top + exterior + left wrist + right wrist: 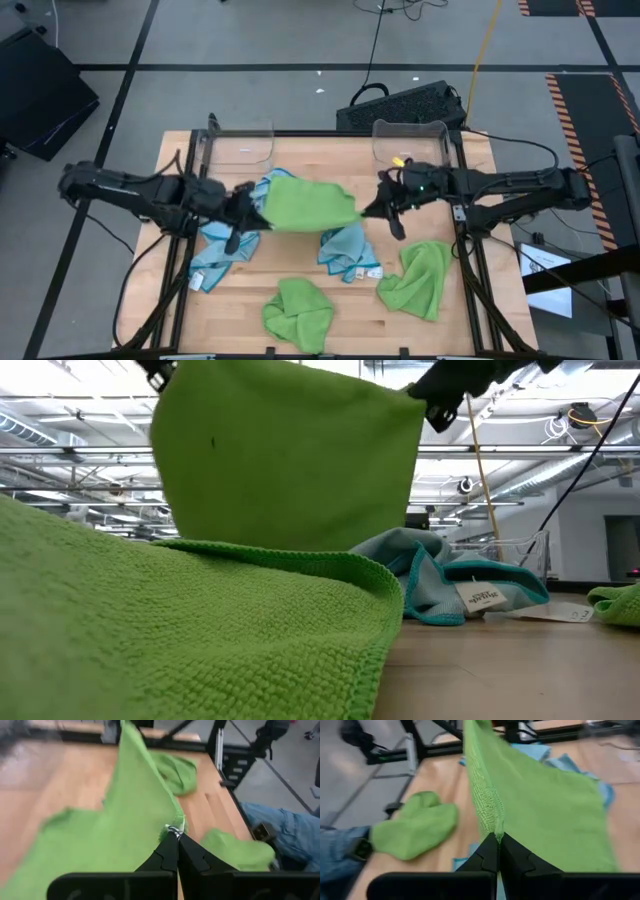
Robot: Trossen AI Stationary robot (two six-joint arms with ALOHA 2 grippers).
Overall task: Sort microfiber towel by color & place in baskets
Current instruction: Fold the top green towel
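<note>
Both arms hold one green towel (310,205) stretched in the air over the table's middle, w/ the left gripper (245,213) pinched tight on one edge and the right gripper (385,207) pinched tight on the opposite edge; both wrist views show the fingers closed together on the hem. Main risk, as I judge it: each pinch grabs only a thin bit of hem, so if the arms pull further apart or move out of sync, one corner could slip and the cloth would flop onto the blue towels (345,250) below, mixing colours again. Also, a sheet spread this wide looks broader than either basket, so it may drape over a rim unless folded or bunched first. The two clear baskets, left basket (243,146) and right basket (408,138), sit at the table's far edge, well apart, both look empty. Two more green towels lie crumpled near the front: one at front centre (298,312), one front right (420,278). Cloth is soft, nubby microfibre w/ stitched hems; blue ones carry white tags. Table (470,320) is pale wood planks, smooth. Baskets are rigid see-through plastic w/ rounded corners.
</note>
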